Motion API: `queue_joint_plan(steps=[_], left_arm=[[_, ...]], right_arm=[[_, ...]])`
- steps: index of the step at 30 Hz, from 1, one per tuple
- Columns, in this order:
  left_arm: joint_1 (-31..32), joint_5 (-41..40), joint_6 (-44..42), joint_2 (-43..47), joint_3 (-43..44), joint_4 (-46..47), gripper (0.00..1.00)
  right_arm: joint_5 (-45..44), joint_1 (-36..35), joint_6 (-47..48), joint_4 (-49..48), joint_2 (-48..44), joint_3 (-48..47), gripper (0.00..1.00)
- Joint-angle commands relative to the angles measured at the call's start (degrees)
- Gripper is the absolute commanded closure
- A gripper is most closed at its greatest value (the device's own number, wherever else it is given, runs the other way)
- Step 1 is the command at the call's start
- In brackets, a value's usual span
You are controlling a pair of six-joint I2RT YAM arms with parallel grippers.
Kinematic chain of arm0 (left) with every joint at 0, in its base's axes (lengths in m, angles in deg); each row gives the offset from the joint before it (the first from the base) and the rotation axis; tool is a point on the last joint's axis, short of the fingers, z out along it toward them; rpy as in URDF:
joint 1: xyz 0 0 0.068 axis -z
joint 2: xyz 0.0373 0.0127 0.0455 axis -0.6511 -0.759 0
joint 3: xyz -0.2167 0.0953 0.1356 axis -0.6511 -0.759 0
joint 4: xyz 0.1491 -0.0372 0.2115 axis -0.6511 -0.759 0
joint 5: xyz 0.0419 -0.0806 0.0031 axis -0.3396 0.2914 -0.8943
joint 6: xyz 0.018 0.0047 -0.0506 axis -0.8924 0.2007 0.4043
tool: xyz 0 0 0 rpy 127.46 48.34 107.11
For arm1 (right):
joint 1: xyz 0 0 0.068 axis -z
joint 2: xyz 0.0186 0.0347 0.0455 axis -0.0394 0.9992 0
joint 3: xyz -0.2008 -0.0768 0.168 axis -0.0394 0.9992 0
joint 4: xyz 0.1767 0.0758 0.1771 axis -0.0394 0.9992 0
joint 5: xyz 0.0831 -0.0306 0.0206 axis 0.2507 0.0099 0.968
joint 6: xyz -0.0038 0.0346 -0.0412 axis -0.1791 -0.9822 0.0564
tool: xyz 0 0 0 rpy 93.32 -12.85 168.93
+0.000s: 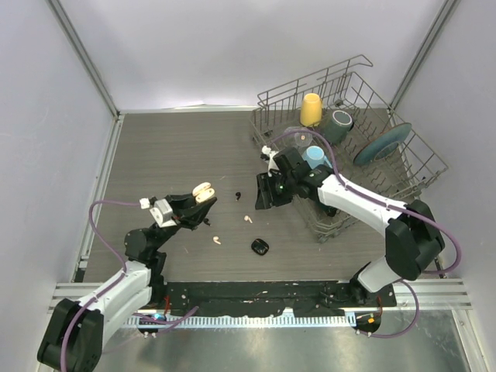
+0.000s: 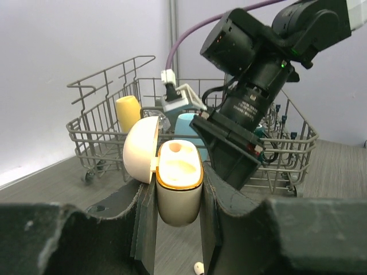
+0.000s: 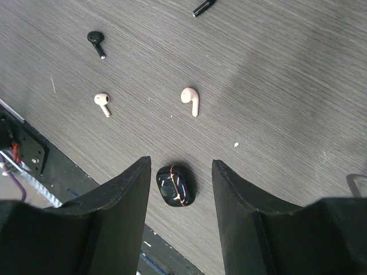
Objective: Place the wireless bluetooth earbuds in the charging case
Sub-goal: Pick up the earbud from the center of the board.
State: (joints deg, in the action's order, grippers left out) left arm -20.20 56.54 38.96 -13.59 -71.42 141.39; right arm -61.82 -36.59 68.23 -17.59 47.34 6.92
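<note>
My left gripper (image 1: pixel 203 194) is shut on a cream charging case (image 2: pixel 179 186) and holds it above the table with its lid (image 2: pixel 140 150) swung open. Both sockets look empty. My right gripper (image 3: pixel 183 169) is open and hovers near a closed black case (image 3: pixel 175 185). Two cream earbuds (image 3: pixel 191 101) (image 3: pixel 103 103) and two black earbuds (image 3: pixel 96 40) (image 3: pixel 203 7) lie loose on the table beyond it. In the top view the cream earbuds (image 1: pixel 248 219) (image 1: pixel 217 240), one black earbud (image 1: pixel 238 194) and the black case (image 1: pixel 260 247) lie between the arms.
A wire dish rack (image 1: pixel 403 182) stands at the back right with a yellow cup (image 1: pixel 311 108), a blue cup (image 1: pixel 314 156) and a plate (image 1: pixel 384 143). The black base rail (image 1: pixel 256 294) runs along the table's near edge.
</note>
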Motion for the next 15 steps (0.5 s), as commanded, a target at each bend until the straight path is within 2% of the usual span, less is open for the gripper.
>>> queue_joint_plan(steps=[1, 5, 15], left_arm=[[-0.7, -0.7, 2.4, 0.4, -4.7, 8.9, 1.00], [-0.6, -2.7, 3.3, 2.6, -6.8, 9.4, 1.00], [-0.6, -1.8, 0.6, 13.9, -4.6, -5.3, 1.00]], right_arm=[[-4.3, -2.6, 2.5, -2.4, 2.1, -0.9, 0.48], [-6.6, -4.6, 3.8, -2.5, 4.2, -1.7, 0.48], [-11.4, -7.0, 4.7, -5.9, 7.8, -1.7, 0.50]])
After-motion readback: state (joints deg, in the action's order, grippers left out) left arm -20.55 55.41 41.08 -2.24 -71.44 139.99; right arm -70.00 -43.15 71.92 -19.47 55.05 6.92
